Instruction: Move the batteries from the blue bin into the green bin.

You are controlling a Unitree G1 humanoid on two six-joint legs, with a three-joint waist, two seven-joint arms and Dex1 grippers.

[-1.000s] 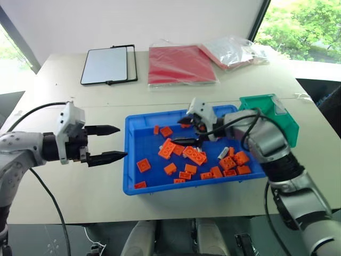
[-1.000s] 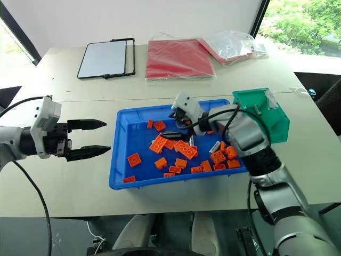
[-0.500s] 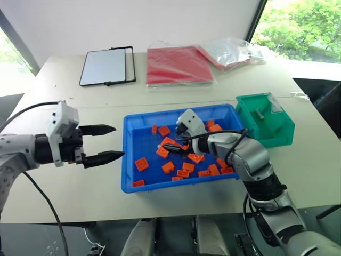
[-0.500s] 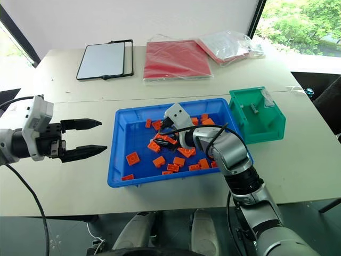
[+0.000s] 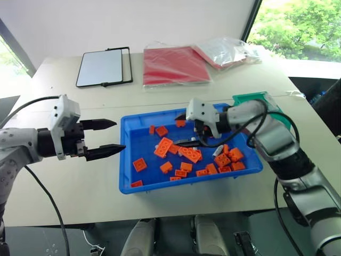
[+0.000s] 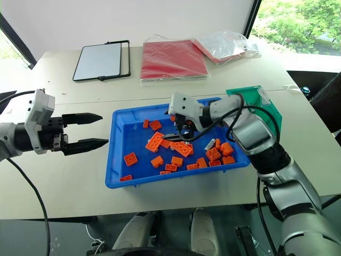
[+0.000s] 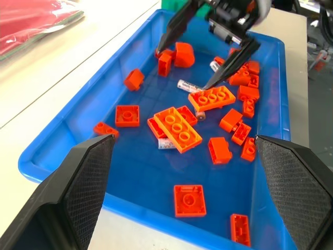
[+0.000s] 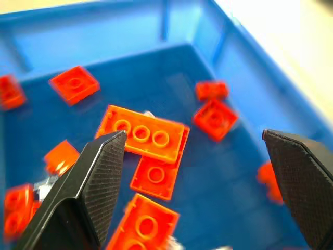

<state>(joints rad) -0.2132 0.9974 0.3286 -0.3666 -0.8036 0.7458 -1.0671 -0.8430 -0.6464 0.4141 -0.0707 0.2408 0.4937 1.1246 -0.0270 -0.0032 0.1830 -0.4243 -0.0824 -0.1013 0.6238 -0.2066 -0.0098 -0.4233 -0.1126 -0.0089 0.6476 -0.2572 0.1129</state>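
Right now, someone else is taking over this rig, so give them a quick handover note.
Left gripper: open, empty, beside the blue bin, outside its rim.
Right gripper: open, empty, over the bin's middle among the orange bricks.
Batteries: one lies by the right gripper's fingertip, another just beyond it, one more pokes out under a long brick.
Green bin: past the blue bin's far right corner, contents hidden.
Left: move the batteries across.

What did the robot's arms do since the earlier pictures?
The right gripper dipped in among the orange bricks in the blue bin, then came back up over them, fingers open and empty all along. The left gripper stayed open beside the bin. The bricks and the batteries, one under the right fingers, look unmoved.
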